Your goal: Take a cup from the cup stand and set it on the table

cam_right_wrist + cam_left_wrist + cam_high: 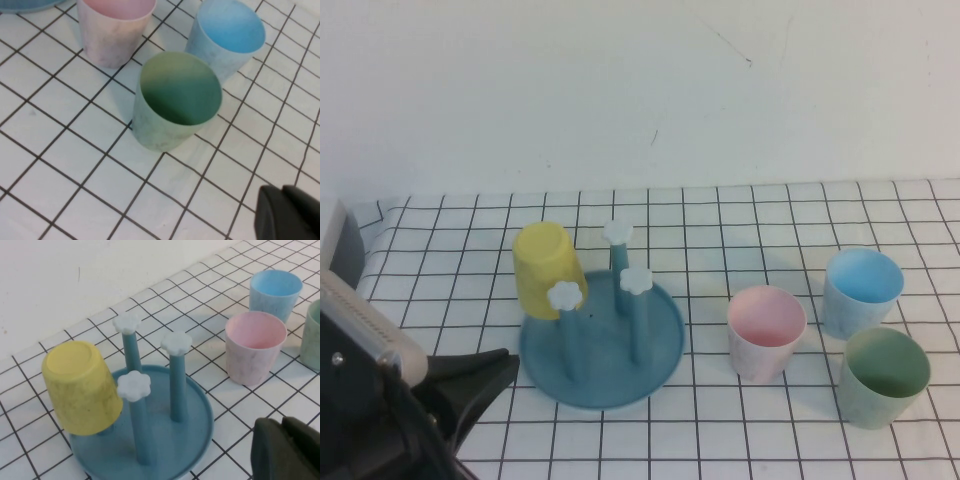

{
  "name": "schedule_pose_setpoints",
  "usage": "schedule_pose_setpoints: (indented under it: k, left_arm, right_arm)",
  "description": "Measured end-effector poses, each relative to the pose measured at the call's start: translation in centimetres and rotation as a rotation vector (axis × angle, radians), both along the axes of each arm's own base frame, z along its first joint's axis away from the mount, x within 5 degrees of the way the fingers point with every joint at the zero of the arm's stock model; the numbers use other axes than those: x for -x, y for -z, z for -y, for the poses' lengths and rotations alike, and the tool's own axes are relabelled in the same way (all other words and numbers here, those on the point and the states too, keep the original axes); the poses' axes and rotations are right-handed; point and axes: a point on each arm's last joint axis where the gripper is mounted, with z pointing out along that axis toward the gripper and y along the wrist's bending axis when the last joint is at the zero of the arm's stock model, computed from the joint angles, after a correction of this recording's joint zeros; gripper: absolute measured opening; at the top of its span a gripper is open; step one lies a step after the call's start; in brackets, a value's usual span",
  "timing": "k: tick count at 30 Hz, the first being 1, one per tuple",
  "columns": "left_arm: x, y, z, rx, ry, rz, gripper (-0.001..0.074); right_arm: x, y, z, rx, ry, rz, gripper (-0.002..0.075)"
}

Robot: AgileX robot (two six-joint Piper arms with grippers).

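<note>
Standing upright on table (740, 210), stand (601, 345) sits just ahead of left gripper (470, 390), cup (884, 376) just ahead of right gripper (290, 212); jaws shut on both. Cup looks light, stiff, slick; grip its rim wall.

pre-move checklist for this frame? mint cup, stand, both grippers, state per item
1. Mint-green cup off the cup stand: ok, it stands apart from the dish.
2. Cup upright on the table, mouth up: ok, confirmed in the right wrist view.
3. Cup free of its neighbours: cannot tell; it sits close to the light blue cup and near the pink cup.
4. Right gripper clear of the cup: ok, not touching it; jaws shut.
5. Left gripper clear of the stand: ok, beside the dish, holding nothing visible; jaws shut.
6. Yellow cup on its peg: ok, upside down on the stand.
</note>
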Motion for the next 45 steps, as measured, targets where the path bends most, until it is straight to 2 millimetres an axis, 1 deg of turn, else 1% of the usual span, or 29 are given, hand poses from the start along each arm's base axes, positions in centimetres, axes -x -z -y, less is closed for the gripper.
schedule_pose_setpoints:
  k: [23,26,30,32,35,39,43,45]
  left_arm:
    - [0.1,-0.1,-0.1,-0.002,0.001,0.016,-0.0001]
    - [0.5,0.0,-1.2,-0.049,-0.026,0.088,-0.0001]
    - [1.4,0.6,-3.6,0.002,-0.155,0.178,-0.0001]
    - [1.8,1.2,-4.6,0.039,-0.227,0.207,-0.0001]
    - [2.5,2.9,-6.0,0.104,-0.346,0.211,-0.0001]
    - [3.4,6.5,-7.5,0.165,-0.507,0.154,-0.0001]
    - [4.3,10.1,-8.4,0.182,-0.626,0.107,-0.0001]
    - [4.7,10.9,-8.7,0.213,-0.667,0.092,-0.0001]
  right_arm:
    - [0.1,0.1,-0.1,-0.021,0.003,-0.008,-0.0003]
    - [0.1,0.1,-0.1,-0.025,0.003,-0.009,-0.0003]
    - [0.2,0.2,-0.1,-0.029,0.006,-0.015,-0.0003]
    - [0.2,0.2,-0.1,-0.027,0.007,-0.025,-0.0003]
    - [0.2,0.3,-0.1,-0.025,0.008,-0.029,-0.0003]
    - [0.3,0.3,-0.1,-0.024,0.008,-0.031,-0.0003]
    - [0.3,0.3,-0.1,-0.024,0.008,-0.031,-0.0003]
    - [0.3,0.3,-0.1,-0.024,0.008,-0.031,-0.0003]
